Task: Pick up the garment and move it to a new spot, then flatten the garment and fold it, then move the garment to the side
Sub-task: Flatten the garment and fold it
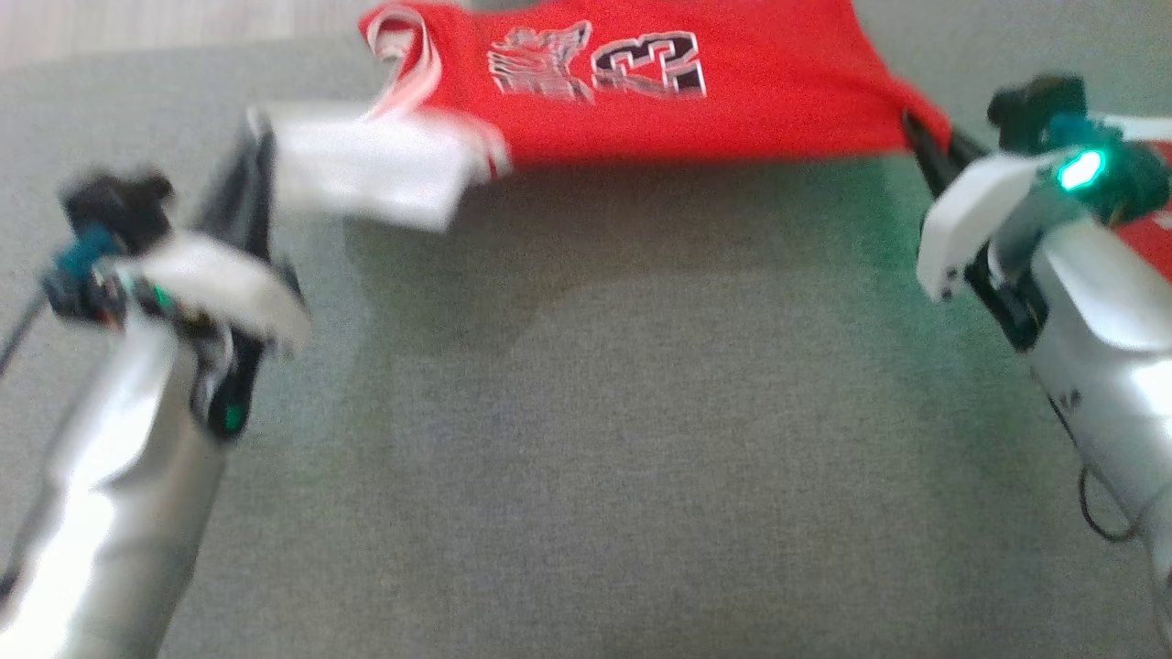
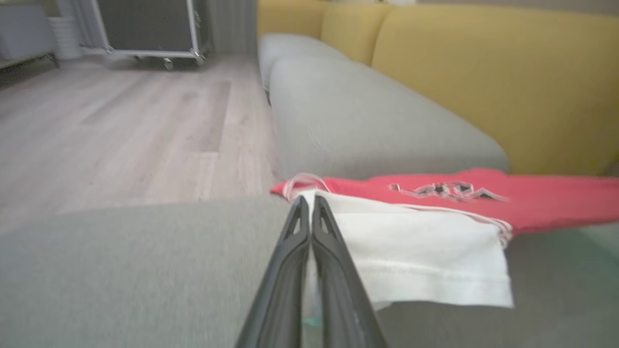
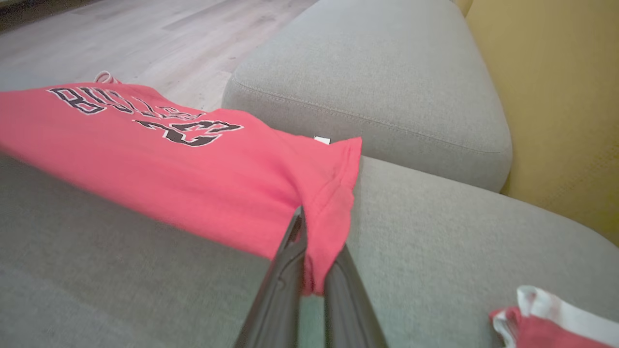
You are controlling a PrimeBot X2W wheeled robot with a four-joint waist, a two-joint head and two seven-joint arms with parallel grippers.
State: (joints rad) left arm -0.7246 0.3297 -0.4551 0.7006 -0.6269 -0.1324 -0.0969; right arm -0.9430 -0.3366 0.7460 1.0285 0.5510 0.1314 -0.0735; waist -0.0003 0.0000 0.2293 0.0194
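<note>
1. Position: the garment [image 1: 732, 101], a red top with a white sleeve [image 1: 366, 174] and a dark print [image 1: 595, 69], hung stretched across the far part of the grey seat [image 1: 641, 439] of a sofa; a shadow on the seat beneath it suggested that it was lifted clear rather than lying flat.
2. Left jaws: together and clamped on the edge of the white sleeve; white cloth showed between the two fingers [image 2: 290, 270].
3. Right jaws: together and clamped on a red hem corner [image 3: 338, 193]; the cloth bunched there and hung down between the fingers [image 3: 283, 290].
4. Progress, as a judgement: the pick-up was complete, with one grip at each end; the carry to a new spot appeared to be the step in hand, since cloth and arms were blurred.
5. Remaining, as a judgement: laying the garment down, flattening it, folding it and moving it aside; no deliberate fold was visible.
6. Head view supplied: both arms at once, the full span of cloth between them, and the shadow below.
7. Left wrist view supplied: the wood floor [image 2: 121, 121], a wheeled case [image 2: 150, 24] at the far wall, the yellow backrest [image 2: 483, 72] and a neighbouring seat cushion [image 2: 362, 125].
8. Right wrist view supplied: the print as lettering above a number; a small white tag [image 3: 321, 140] at the hem; a second red-and-white cloth [image 3: 546, 324] lying on the seat, well apart from the held corner.
</note>
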